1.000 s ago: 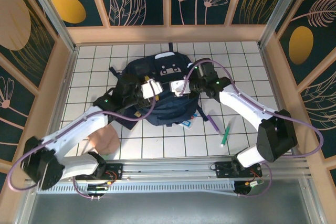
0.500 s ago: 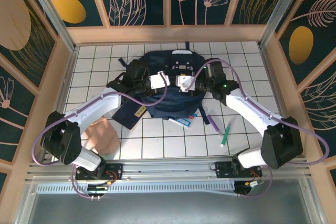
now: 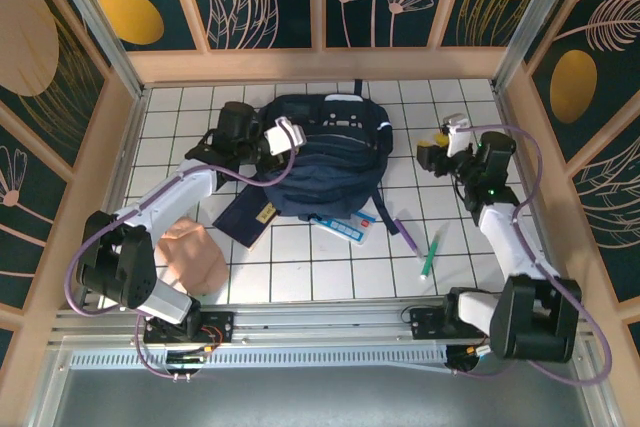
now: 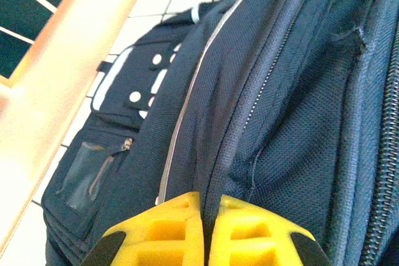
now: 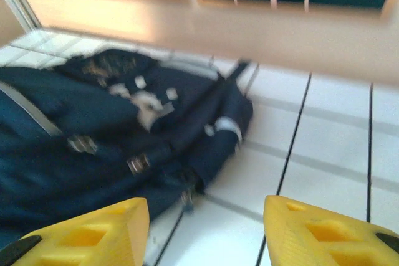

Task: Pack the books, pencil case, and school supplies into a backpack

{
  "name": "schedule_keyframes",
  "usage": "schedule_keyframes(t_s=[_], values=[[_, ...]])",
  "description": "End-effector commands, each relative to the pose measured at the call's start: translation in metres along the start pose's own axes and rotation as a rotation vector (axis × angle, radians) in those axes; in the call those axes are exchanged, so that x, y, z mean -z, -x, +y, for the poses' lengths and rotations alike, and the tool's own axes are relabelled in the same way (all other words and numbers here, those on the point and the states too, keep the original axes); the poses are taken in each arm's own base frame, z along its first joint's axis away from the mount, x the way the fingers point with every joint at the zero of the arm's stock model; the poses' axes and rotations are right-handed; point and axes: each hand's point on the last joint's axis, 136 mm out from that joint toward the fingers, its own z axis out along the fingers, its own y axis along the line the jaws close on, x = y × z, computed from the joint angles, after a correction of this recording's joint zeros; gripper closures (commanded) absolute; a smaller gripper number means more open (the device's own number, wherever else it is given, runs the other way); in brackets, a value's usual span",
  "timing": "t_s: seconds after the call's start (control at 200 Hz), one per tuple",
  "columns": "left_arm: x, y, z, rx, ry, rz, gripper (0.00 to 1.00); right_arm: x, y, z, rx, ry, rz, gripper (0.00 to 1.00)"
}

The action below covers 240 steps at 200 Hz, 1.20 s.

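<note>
The left gripper (image 4: 204, 213) is closed on a fabric fold of the backpack (image 3: 330, 162), which lies mid-worktop (image 3: 190, 107) toward the far edge. The right gripper (image 5: 206, 216) stands with fingers apart and empty, right of the backpack and clear of it. The purple pen (image 3: 406, 233) and the green pen (image 3: 430, 253) lie toward the near edge from it, their long axes running roughly near-to-far. The right arm is judged the nearer.

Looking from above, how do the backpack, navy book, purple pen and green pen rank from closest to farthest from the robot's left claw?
Measured from the left gripper in the top view:
1. backpack, directly beneath it and touching.
2. book, at the backpack's near-left corner.
3. purple pen, off to the backpack's near-right.
4. green pen, just beyond the purple pen, farther right.
</note>
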Motion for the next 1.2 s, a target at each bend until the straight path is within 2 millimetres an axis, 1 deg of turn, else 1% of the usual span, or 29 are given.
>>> schedule_keyframes(t_s=[0.0,0.055,0.135,0.215,0.3,0.365,0.43,0.47,0.51,0.576,0.676,0.786,0.861,1.011,1.056,1.196], values=[[0.037,0.072,0.024,-0.004,0.003,-0.311,1.0,-0.005,-0.049,0.017,-0.078,0.137,0.204,0.48],[0.042,0.076,0.032,0.027,-0.027,-0.328,1.0,-0.008,-0.065,0.013,-0.027,0.135,0.29,0.48],[0.045,0.078,0.038,0.06,-0.079,-0.336,1.0,-0.012,-0.074,0.016,0.066,0.186,0.323,0.48],[0.046,0.079,0.042,0.076,-0.076,-0.348,1.0,-0.016,-0.069,0.026,0.098,0.273,0.281,0.48],[0.049,0.082,0.046,0.104,-0.077,-0.368,1.0,-0.023,-0.058,0.035,0.099,0.348,0.239,0.47],[0.051,0.085,0.049,0.125,-0.078,-0.382,1.0,-0.03,-0.047,0.041,0.009,0.415,0.204,0.47],[0.051,0.086,0.05,0.136,-0.083,-0.387,1.0,-0.043,-0.037,0.04,-0.182,0.468,0.197,0.47],[0.051,0.087,0.051,0.146,-0.089,-0.39,1.0,-0.052,-0.035,0.04,-0.28,0.493,0.21,0.47],[0.052,0.088,0.051,0.154,-0.096,-0.397,1.0,-0.06,-0.037,0.043,-0.352,0.513,0.229,0.44],[0.054,0.092,0.052,0.162,-0.099,-0.411,1.0,-0.07,-0.047,0.042,-0.426,0.514,0.242,0.44],[0.057,0.096,0.056,0.18,-0.097,-0.419,1.0,-0.074,-0.059,0.041,-0.473,0.533,0.237,0.44],[0.056,0.097,0.057,0.191,-0.107,-0.413,1.0,-0.08,-0.068,0.044,-0.459,0.553,0.257,0.44],[0.057,0.099,0.057,0.193,-0.116,-0.418,1.0,-0.088,-0.068,0.047,-0.419,0.572,0.261,0.43],[0.059,0.104,0.058,0.202,-0.121,-0.425,1.0,-0.103,-0.073,0.043,-0.373,0.592,0.286,0.43],[0.06,0.104,0.058,0.204,-0.124,-0.427,1.0,-0.105,-0.072,0.044,-0.35,0.613,0.282,0.43],[0.06,0.106,0.057,0.208,-0.135,-0.432,1.0,-0.107,-0.06,0.043,-0.278,0.652,0.242,0.41]])
